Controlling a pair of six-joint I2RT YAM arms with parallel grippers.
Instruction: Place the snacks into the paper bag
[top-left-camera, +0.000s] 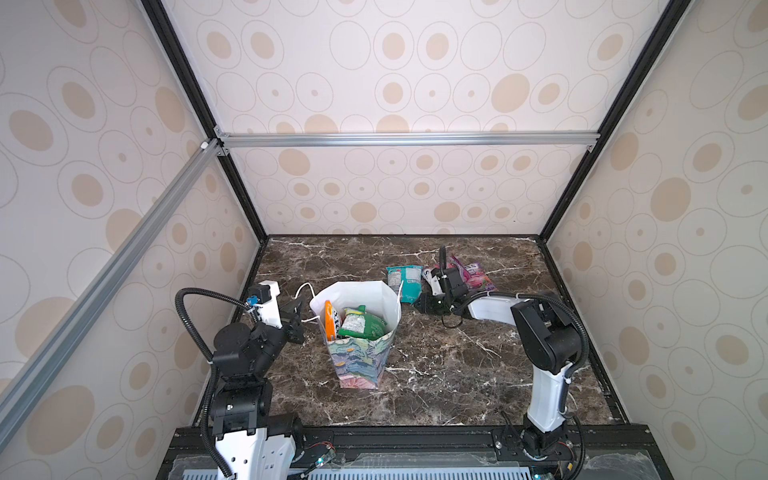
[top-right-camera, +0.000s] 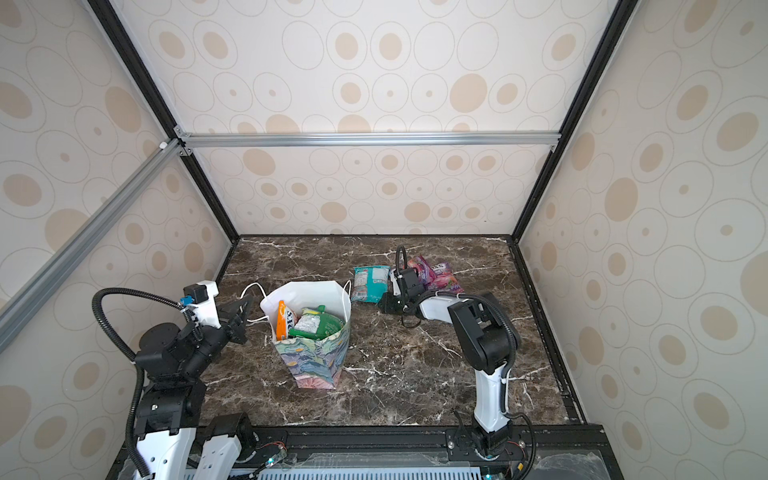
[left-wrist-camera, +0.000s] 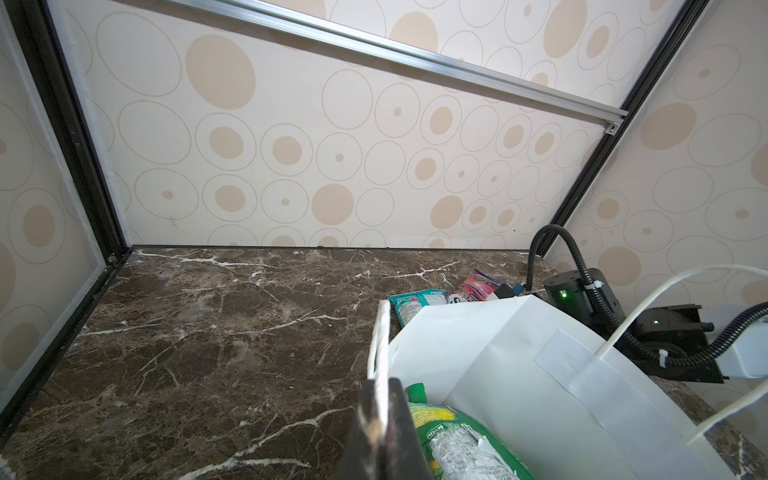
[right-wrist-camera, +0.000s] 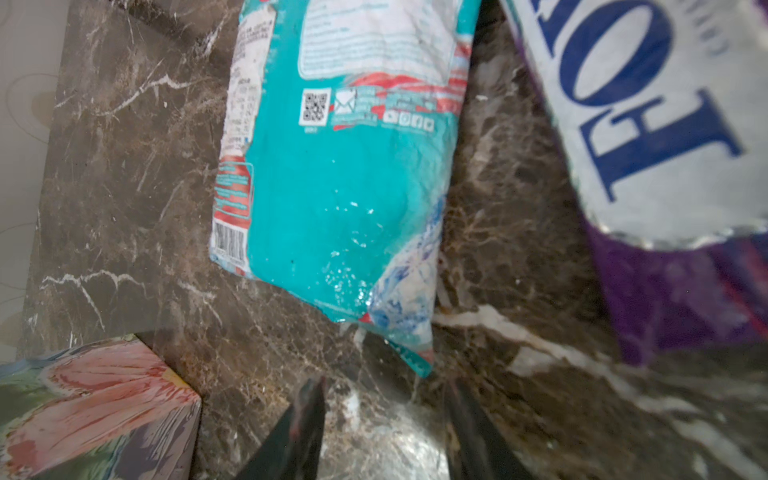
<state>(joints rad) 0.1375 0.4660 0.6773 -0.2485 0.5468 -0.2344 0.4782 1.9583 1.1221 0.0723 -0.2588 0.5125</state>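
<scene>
Counting in both top views gives one upright paper bag (top-left-camera: 359, 365) holding one orange packet (top-left-camera: 330, 320) and at least one green packet (top-left-camera: 361, 324). One teal packet (top-left-camera: 400, 282) and at least two overlapping purple-pink packets (top-left-camera: 478, 276) lie on the marble tabletop (top-left-camera: 436, 374). The left gripper (left-wrist-camera: 376, 432) is fully closed, pinching the bag's cord handle (left-wrist-camera: 380, 345). The right gripper (right-wrist-camera: 386, 411) stands about half open and holds nothing. The teal packet's corner lies just beyond its fingertips, in line with the gap.
</scene>
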